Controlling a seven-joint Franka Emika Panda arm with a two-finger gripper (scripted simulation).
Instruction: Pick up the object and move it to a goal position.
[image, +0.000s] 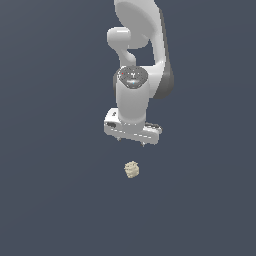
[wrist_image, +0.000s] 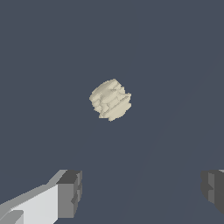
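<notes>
My pincer (image: 131, 140) hangs w/ jaws wide apart, gripping nothing. Beige lump (image: 131, 169) sits at its 6 o'clock, exterior view, not touching.

- One white robot arm (image: 142, 55), seen in the exterior view.
- One claw (image: 131, 142) on that arm, with two dark grey fingers (wrist_image: 70, 192) showing in the wrist view.
- One pale beige knobbly lump (image: 131, 169), the only loose item in either view.
- One plain dark blue-grey ground (image: 50, 200).
</notes>
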